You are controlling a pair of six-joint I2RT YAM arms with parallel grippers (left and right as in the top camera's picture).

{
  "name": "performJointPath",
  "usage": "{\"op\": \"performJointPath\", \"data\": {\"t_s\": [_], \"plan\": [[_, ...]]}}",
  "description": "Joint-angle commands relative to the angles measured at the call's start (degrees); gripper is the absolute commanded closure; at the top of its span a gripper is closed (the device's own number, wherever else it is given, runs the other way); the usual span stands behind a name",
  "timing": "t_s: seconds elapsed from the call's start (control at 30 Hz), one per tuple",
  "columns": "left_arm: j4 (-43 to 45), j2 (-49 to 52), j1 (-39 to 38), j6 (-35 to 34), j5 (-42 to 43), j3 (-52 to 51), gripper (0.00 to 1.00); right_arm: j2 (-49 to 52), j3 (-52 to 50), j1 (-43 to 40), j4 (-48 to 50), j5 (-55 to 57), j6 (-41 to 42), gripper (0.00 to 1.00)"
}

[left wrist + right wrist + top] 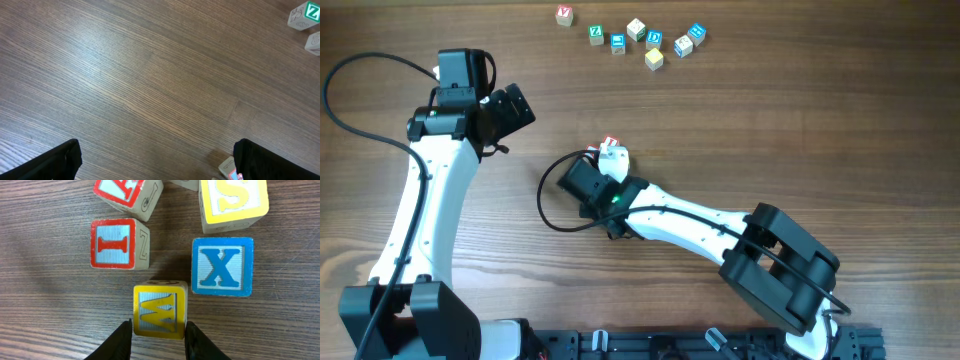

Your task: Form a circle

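Observation:
The circle shows in the right wrist view as a rough ring of letter cubes: a red I cube (119, 244), a red-lettered cube (127, 192), a yellow S cube (233, 202), a blue X cube (222, 266) and a yellow W cube (160, 309). My right gripper (159, 323) flanks the near end of the W cube, which rests on the table; the jaws stand slightly apart from its sides, open. Overhead, the right gripper (612, 155) hides most of the ring. My left gripper (510, 108) hovers wide open over bare wood (160, 165).
Several loose letter cubes (654, 38) lie along the table's far edge, with a red one (565, 14) at the left end. The left wrist view catches a green Z cube (304, 15) at top right. The right arm (720, 230) stretches across the table's near middle.

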Motion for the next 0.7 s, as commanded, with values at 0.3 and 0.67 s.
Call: {"op": "performJointPath", "data": {"t_s": [0.3, 0.67], "plan": [[0.0, -0.6, 0.2, -0.5, -0.8, 0.5, 0.00, 0.0, 0.6, 0.0, 0.0, 1.2, 0.2, 0.60], [0.0, -0.6, 0.2, -0.5, -0.8, 0.5, 0.00, -5.8, 0.7, 0.0, 0.2, 2.5, -1.8, 0.66]]}}
